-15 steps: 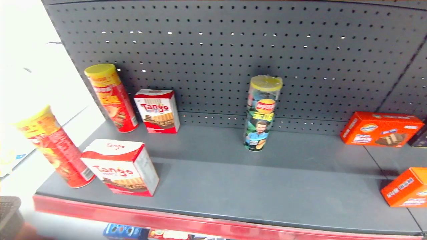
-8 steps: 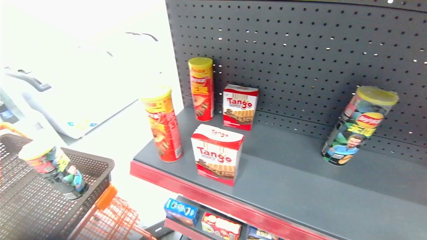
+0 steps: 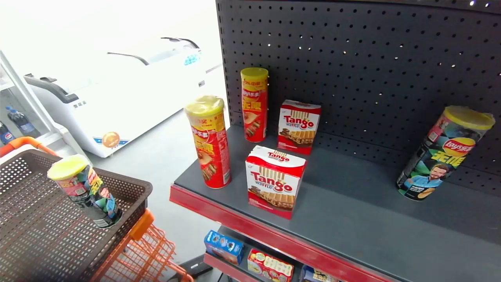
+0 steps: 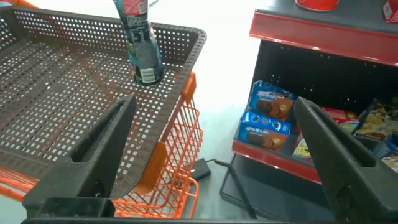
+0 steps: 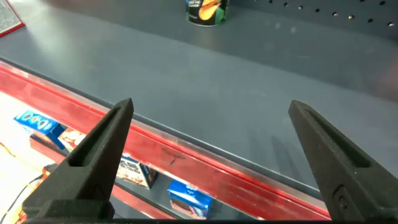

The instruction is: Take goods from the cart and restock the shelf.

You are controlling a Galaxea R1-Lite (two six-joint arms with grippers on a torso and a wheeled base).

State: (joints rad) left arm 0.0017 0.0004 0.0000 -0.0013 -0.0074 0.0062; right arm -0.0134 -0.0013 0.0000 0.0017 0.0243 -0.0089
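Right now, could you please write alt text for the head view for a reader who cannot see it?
A yellow-lidded chip can stands in the cart's brown basket, left of a grey shelf. The shelf holds two red cans, two wafer boxes and a matching can farther right.

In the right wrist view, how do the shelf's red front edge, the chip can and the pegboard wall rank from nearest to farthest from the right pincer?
1. The red front edge, just under the open right pincer.
2. The chip can, standing deep on the shelf.
3. The pegboard wall, behind the can.
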